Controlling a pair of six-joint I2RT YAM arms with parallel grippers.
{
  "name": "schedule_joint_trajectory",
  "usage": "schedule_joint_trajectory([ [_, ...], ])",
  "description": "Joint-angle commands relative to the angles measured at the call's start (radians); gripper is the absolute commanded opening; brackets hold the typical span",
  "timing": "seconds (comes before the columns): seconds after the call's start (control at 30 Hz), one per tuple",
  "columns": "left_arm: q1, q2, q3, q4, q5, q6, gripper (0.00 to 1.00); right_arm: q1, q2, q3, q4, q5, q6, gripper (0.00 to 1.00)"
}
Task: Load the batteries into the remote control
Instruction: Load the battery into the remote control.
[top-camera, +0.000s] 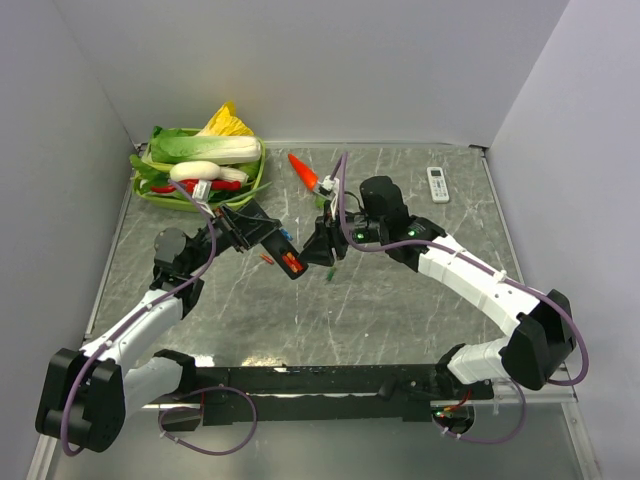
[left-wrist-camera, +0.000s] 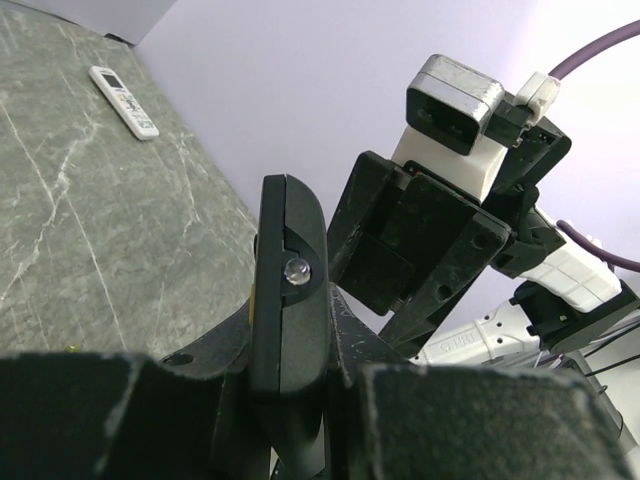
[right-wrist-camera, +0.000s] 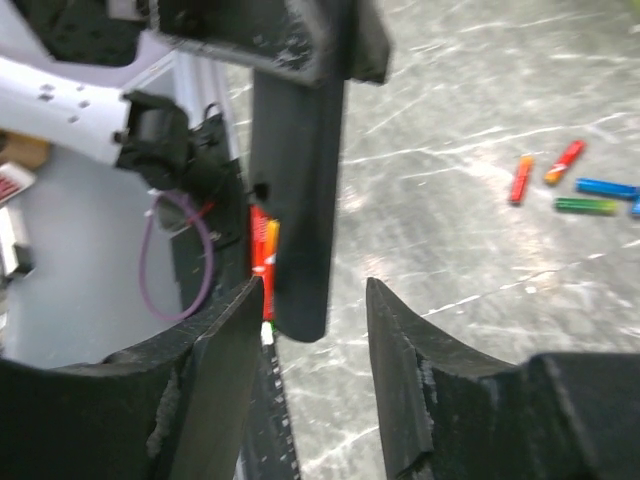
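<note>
A slim black rectangular plastic remote control (right-wrist-camera: 300, 180) is held up off the grey marble-patterned table (top-camera: 400, 320) near its middle, pinched by the jaws of the left gripper (top-camera: 258, 232), which are pressed onto its two long faces. The remote's free end points right, towards the right gripper (right-wrist-camera: 315, 300). That gripper's jaws are spread, one on each side of the remote's tip, with a clear gap on one side. A red stick and an orange stick (right-wrist-camera: 263, 255) show along one side of the remote, but whether they are fully seated cannot be told. More tiny thin cylindrical batteries (right-wrist-camera: 585, 205) in red, orange, green and blue lie loose on the table near the middle, close together and below the two grippers. At the far right of the table lies a short white remote (top-camera: 438, 184), well apart from the arms. A big orange carrot (top-camera: 303, 172) lies far of the grippers, and a green plastic tray (top-camera: 140, 185) heaped with toy vegetables sits in the far left corner.
</note>
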Motion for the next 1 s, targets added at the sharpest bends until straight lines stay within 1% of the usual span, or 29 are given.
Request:
schedule_joint_trajectory([
  [0.0, -0.002, -0.012, 0.043, 0.036, -0.008, 0.02, 0.02, -0.012, -0.029, -0.012, 0.048, 0.034, 0.013, 0.54],
  [0.17, -0.002, -0.005, 0.052, 0.043, -0.009, 0.018, 0.02, -0.011, 0.003, 0.0, 0.048, -0.079, 0.007, 0.54],
  [0.3, -0.002, 0.004, 0.05, 0.066, -0.015, 0.004, 0.02, -0.011, 0.014, 0.003, 0.042, -0.116, 0.002, 0.54],
  [0.43, -0.003, 0.01, 0.049, 0.098, -0.015, -0.014, 0.02, -0.009, 0.035, 0.008, 0.015, -0.122, -0.013, 0.54],
  [0.6, -0.002, 0.013, 0.055, 0.121, -0.008, -0.028, 0.02, -0.011, 0.048, 0.0, 0.028, -0.118, -0.013, 0.52],
  [0.67, -0.003, 0.015, 0.055, 0.125, -0.008, -0.029, 0.02, -0.009, 0.049, -0.003, 0.036, -0.119, -0.013, 0.49],
  [0.77, -0.003, 0.016, 0.053, 0.132, -0.005, -0.031, 0.02, -0.011, 0.054, 0.003, 0.03, -0.121, -0.018, 0.4],
  [0.8, -0.002, 0.019, 0.05, 0.138, -0.002, -0.031, 0.02, -0.009, 0.055, 0.003, 0.031, -0.122, -0.016, 0.33],
  [0.9, -0.003, 0.03, 0.043, 0.156, 0.008, -0.043, 0.02, -0.011, 0.064, 0.003, 0.025, -0.124, -0.013, 0.2],
  [0.97, -0.008, 0.041, 0.038, 0.187, 0.015, -0.056, 0.02, -0.011, 0.069, 0.003, 0.025, -0.122, -0.008, 0.2],
])
